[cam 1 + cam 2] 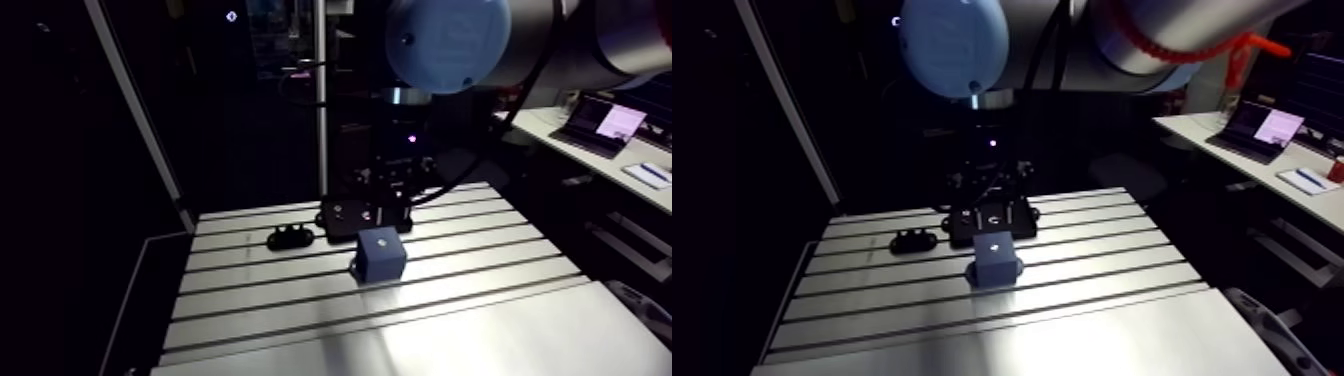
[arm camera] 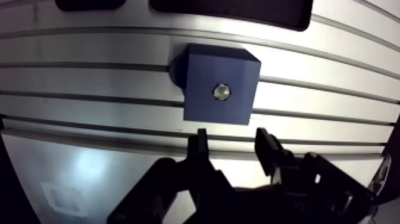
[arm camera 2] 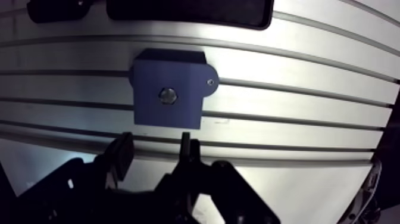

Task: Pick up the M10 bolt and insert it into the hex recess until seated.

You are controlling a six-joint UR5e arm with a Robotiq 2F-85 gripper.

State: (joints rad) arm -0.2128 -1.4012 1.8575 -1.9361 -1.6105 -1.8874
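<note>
Looking down through the wrist view, I find the gripper [image 2: 232, 143] standing open, its two dark fingers [image 2: 199, 146] well apart with only bare metal showing between them; it has hold of nothing. Just ahead of the fingertips, and not touching them, sits the blue block [image 2: 220, 83] on the slotted table [image 2: 89, 113], lying across two of the grooves. The M10 bolt [image 2: 222, 92] is in that block: its small shiny head shows in the middle of the top face, down in the hex recess [image 3: 168, 95]. From here I cannot tell whether it is fully bottomed out. A rounded ear with a small fastener sticks out from one side of the block at its base. Beyond the block lies a black tray [image 2: 232, 12], and beside the tray a small black holder [image 2: 89, 3], both resting on the table and apart from the block.

Switching to the arm view, I see the block in the centre of the frame, a pale dot on its top. The tray lies just behind it, with the wrist coming down over that spot from the upper middle of the frame. The holder lies left of the tray, towards the middle left
</note>
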